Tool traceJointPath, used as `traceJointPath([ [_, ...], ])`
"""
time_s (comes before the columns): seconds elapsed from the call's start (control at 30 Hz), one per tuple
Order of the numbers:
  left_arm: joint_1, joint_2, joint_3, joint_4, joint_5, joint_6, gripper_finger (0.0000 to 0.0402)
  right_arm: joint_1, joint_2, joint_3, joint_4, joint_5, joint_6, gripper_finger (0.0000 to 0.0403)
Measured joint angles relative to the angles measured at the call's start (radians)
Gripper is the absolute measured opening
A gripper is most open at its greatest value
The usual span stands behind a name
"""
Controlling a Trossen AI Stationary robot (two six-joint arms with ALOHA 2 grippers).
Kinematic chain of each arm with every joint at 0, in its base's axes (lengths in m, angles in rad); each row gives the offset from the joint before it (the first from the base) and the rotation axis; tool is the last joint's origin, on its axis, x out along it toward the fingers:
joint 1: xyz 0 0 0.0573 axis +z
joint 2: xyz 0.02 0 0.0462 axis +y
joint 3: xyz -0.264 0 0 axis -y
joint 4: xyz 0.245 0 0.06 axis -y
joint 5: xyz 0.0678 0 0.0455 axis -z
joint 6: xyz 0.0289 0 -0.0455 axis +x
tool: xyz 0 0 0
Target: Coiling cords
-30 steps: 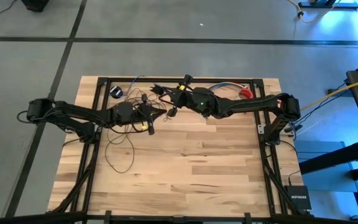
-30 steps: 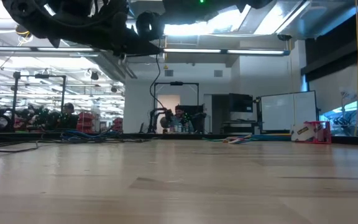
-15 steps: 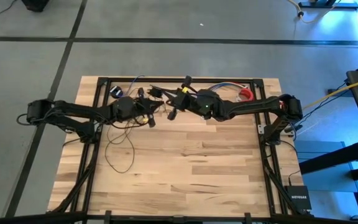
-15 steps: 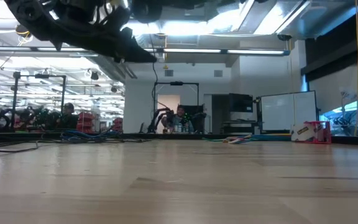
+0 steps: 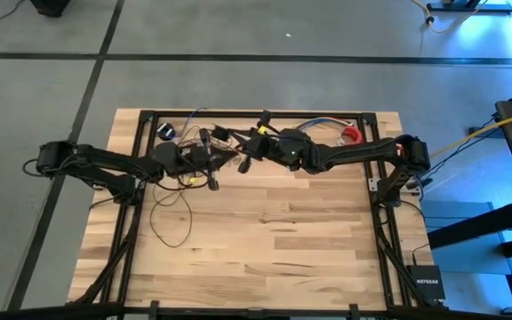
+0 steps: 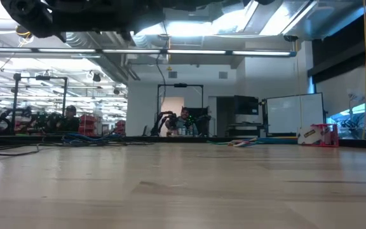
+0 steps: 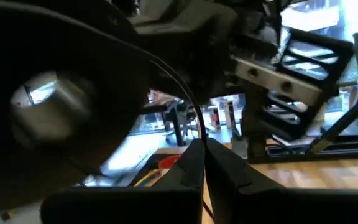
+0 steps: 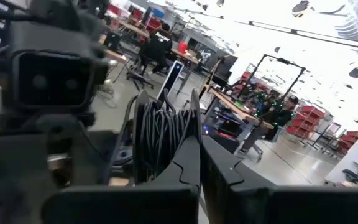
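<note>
- While both arms reach in over the far part of the wooden table [image 5: 265, 240], their grippers meet above it near the far edge.
- Left gripper [image 7: 202, 152] is clenched on a thin strand of the cords [image 7: 178, 84], which curves up and away from its fingertips.
- Right gripper [image 8: 199, 142] is pinched tight on a bundle of coiled loops of the same cords [image 8: 160, 127], held up off the table.
- More of the wire trails down from the left gripper [image 5: 210, 160] and lies in loose loops [image 5: 172, 218] on the boards below it, towards the near side.
- Red tape roll [image 5: 352, 134] sits at the far edge, right of the right gripper [image 5: 249, 147].
</note>
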Motion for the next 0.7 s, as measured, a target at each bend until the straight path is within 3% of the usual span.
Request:
traceJointPath([
  [0.17,0.001,0.001,0.0,-0.059,-0.001,0.007,0.0001,0.0,0.003,0.0,-0.009,0.025,0.0,0.0001],
  [0.4,0.001,0.0,0.049,0.054,-0.001,-0.02,0.0001,0.0,0.01,0.0,-0.014,0.0,0.022,0.0001],
  [0.7,0.011,0.0,0.066,-0.064,-0.063,0.013,0.0001,0.007,0.013,0.0,-0.041,-0.013,0.028,0.0001],
])
